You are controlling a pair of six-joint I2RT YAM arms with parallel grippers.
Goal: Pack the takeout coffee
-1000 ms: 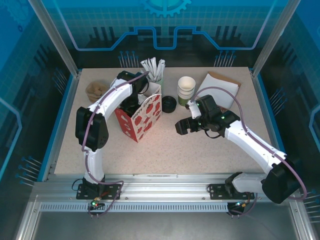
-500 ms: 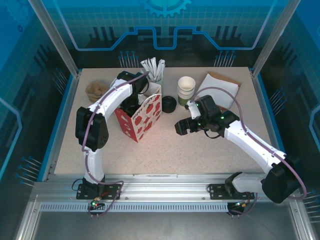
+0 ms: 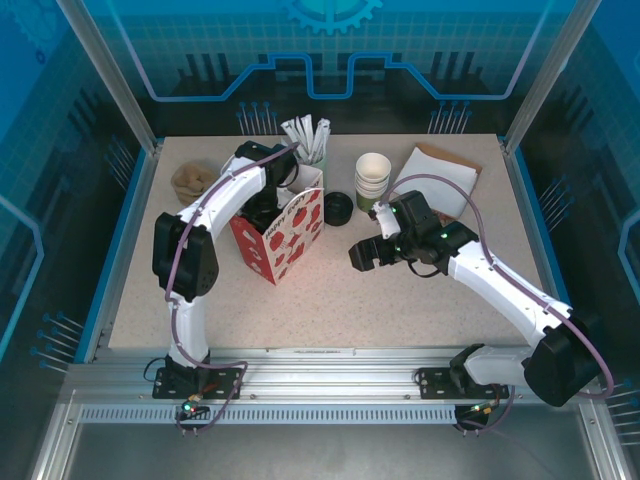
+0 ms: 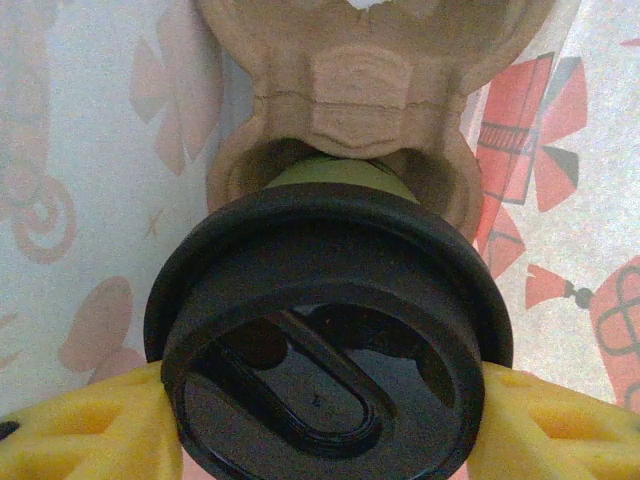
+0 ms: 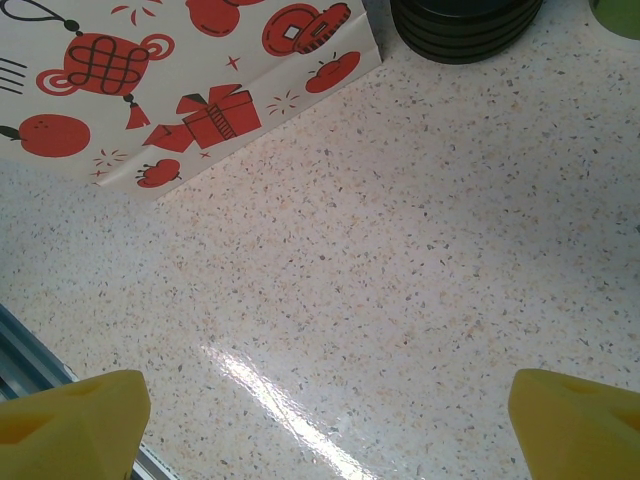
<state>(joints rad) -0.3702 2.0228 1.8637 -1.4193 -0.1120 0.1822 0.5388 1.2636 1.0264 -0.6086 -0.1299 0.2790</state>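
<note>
The left gripper pinches the takeout coffee by its black lid, yellow pads touching either side; the cup's green body stands in a hollow of the pulp carrier inside the red-patterned paper bag; right of the bag, the right gripper hangs spread wide above the speckled table.

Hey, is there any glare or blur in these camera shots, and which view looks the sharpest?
Right wrist view: a white glare streak on the table, yellow fingertips soft at the corners. Left wrist view: dim and soft, black lid very close, light glowing through the printed bag. Top external view: evenly lit and the sharpest.
</note>
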